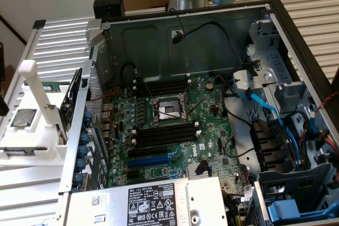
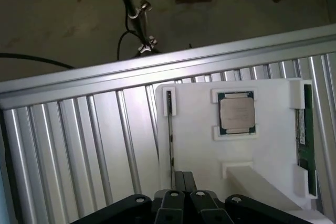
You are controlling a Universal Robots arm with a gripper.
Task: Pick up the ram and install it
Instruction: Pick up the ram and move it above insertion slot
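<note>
**Ram in its white holder, tool clenched and empty**

At the exterior view's left, a white holder (image 1: 32,130) sits on the ribbed metal surface (image 1: 58,46). The ram (image 2: 308,145), a thin green stick with a pale label, stands on edge along one side of it. A silver-topped processor (image 2: 236,111) lies near. The tool (image 2: 184,176) hangs above, clenched on nothing. Rightward, the open computer case (image 1: 212,41) shows black memory slots (image 1: 164,133) among cables.

Green ram (image 2: 308,140) sits slotted along the white holder's (image 2: 273,145) edge.

Green ram (image 2: 306,140); white holder (image 2: 273,135); silver processor (image 2: 236,112); black gripper (image 2: 184,176).
</note>
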